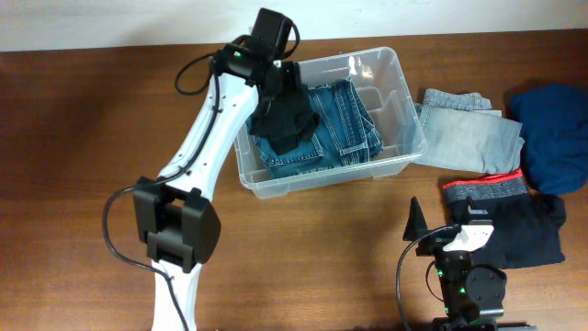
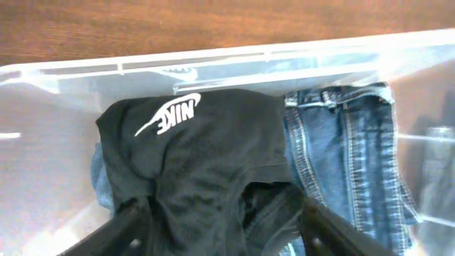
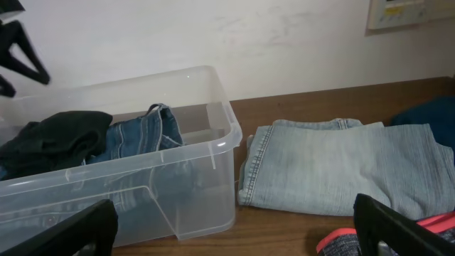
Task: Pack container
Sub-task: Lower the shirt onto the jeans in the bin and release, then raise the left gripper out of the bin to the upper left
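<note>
A brown wood-grain bench [image 1: 73,138] fills the overhead view, its surface matte and evenly lit. Behind its far edge stands an off-white wall [image 3: 284,43], faintly scuffed in the right wrist view. A beige framed panel [image 3: 409,13] with small printed markings hangs at the wall's upper right.

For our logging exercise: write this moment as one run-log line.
left hand: open over black Nike garment | garment: on blue jeans in clear rectangular plastic tub | right hand: open, empty
</note>
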Available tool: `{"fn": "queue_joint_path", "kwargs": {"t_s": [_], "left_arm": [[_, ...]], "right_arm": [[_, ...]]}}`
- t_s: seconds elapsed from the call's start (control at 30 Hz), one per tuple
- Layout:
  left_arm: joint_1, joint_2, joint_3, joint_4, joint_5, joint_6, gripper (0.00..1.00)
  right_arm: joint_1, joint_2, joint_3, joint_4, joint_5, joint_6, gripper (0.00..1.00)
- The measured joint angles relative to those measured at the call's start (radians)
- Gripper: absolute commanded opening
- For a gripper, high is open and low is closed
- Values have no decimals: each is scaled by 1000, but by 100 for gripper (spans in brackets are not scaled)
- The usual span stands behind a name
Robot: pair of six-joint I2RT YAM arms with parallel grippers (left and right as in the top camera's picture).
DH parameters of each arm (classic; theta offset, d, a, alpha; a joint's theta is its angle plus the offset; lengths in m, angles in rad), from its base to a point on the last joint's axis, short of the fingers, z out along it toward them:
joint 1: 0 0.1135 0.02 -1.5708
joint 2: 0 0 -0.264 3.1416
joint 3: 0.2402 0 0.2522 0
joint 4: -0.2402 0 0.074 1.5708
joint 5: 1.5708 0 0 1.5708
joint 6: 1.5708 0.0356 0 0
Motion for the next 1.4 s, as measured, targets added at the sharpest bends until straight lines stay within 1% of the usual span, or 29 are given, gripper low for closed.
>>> {"fn": "queue_joint_path", "kwargs": {"t_s": [0.33, 0.6, 0.67, 0.93, 1.1, 1.2, 1.33, 1.4], "left_arm": [[0, 25, -13, -1, -20, -1, 1], [-7, 182, -13, 12, -19, -1, 1], [-10, 198, -5, 16, -23, -1, 1], [-11, 208, 21, -5, -23, -1, 0], [-10, 189, 55, -72, -23, -1, 1], [-8, 129, 55, -130, -47, -1, 6], [10, 8, 57, -190, -151, -2, 14], [36, -56, 69, -228, -220, -1, 24]], "right_arm": [[0, 0, 0, 0, 0, 0, 98], [0, 0, 0, 0, 0, 0, 98], [0, 0, 0, 0, 0, 0, 98], [0, 0, 0, 0, 0, 0, 98], [0, 0, 0, 0, 0, 0, 99], [0, 0, 0, 0, 0, 1, 98], [0, 0, 0, 0, 0, 0, 98], [0, 0, 0, 0, 0, 0, 98]]}}
